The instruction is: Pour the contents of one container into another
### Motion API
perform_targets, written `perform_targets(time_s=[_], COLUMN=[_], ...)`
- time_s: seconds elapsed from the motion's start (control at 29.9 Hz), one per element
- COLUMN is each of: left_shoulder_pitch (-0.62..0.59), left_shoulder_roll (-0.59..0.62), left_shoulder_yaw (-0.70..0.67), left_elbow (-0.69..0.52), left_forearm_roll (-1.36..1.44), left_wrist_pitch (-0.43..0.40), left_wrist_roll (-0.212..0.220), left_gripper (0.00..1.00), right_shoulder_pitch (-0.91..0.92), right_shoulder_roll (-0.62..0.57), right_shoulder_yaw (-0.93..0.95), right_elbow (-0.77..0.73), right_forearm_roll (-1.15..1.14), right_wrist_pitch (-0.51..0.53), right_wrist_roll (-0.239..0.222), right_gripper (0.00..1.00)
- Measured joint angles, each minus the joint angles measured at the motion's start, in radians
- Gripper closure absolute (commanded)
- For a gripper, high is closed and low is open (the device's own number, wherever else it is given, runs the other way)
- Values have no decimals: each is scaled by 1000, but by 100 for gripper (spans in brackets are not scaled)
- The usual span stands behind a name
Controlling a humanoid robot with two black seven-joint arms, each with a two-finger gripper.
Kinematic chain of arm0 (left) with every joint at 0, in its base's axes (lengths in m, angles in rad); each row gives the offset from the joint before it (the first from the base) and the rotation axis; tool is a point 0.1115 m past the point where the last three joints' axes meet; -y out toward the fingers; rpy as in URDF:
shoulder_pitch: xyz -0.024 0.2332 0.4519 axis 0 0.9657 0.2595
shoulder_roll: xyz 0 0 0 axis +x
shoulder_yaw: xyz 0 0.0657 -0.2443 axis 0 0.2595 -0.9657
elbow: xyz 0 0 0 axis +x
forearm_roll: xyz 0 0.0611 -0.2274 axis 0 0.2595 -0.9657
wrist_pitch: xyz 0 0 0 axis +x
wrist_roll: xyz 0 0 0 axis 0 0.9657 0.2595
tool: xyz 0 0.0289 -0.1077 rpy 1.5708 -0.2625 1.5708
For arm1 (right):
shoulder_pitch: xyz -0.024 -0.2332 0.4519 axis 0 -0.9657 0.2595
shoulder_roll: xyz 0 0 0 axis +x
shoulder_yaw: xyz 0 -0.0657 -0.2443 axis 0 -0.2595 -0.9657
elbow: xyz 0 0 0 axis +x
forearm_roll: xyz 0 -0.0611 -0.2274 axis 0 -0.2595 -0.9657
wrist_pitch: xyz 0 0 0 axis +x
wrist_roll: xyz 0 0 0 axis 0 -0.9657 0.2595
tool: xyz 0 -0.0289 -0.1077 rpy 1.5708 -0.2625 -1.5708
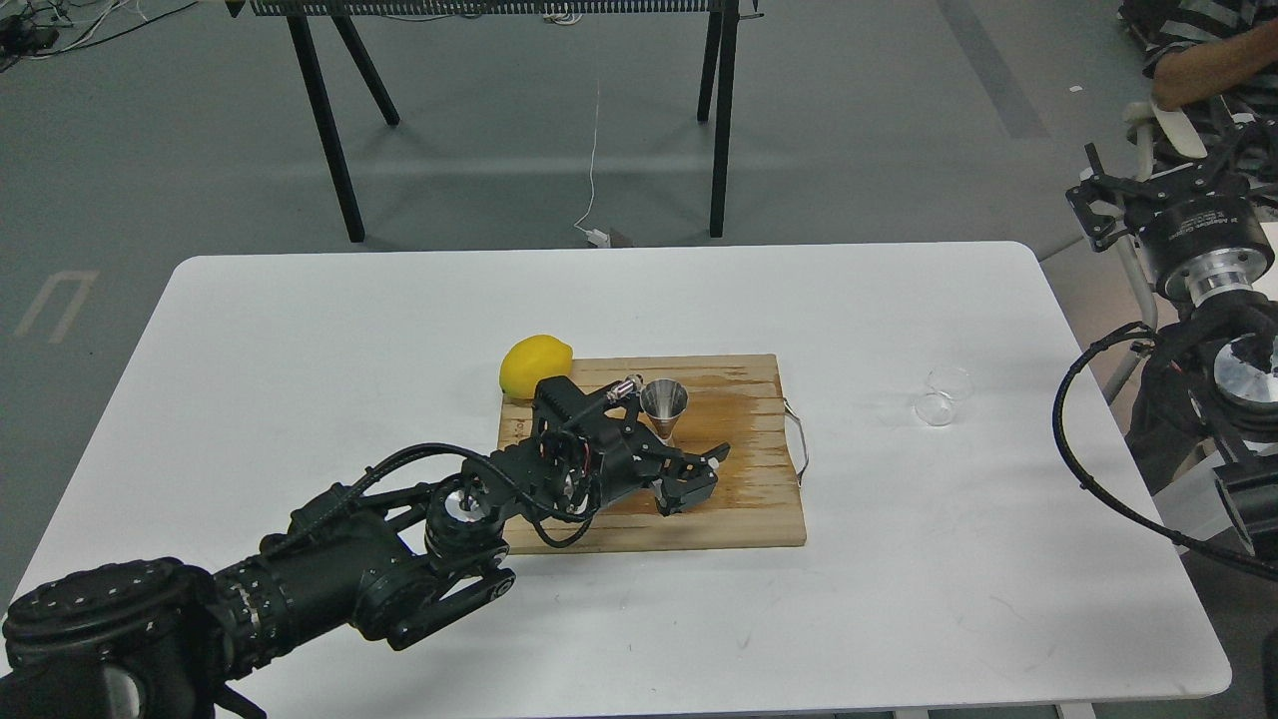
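The tabletop (300,330) is plain white; the cutting board (739,499) is pale wood with fine grain lines and a darker brown patch; the lemon (531,363) is bright yellow; the jigger (664,405) is shiny silver; the cup (943,395) is clear; the left arm (329,569) is black; the floor (499,170) is grey.

Lab: grey floor (849,120), loose cables (40,30).

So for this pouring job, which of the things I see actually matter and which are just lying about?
Part of the job:
clear cup, on the white table far right
steel jigger, upright on the board
left gripper, beside the jigger

Just lying about:
lemon, at the board's far left corner
wooden cutting board
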Motion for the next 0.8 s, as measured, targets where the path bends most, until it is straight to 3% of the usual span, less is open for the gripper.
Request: perform_targets(time_s=[0.37,0.8], left_shoulder_pitch=[16,102], left_shoulder_roll=[73,285], left_shoulder_yaw=[-12,-93], left_elbow=[-34,-161], left_forearm_roll=[0,0], left_wrist_pitch=[24,60], left_wrist_roll=[-2,-18], left_gripper=[2,2], right_shoulder_pitch=[0,8], right_shoulder_roll=[-4,-10], right_shoulder_yaw=[0,0], right_elbow=[2,-1], right_forearm_roll=[0,0], right_wrist_pitch=[0,-8], right_wrist_roll=[0,0], right_gripper=[0,0])
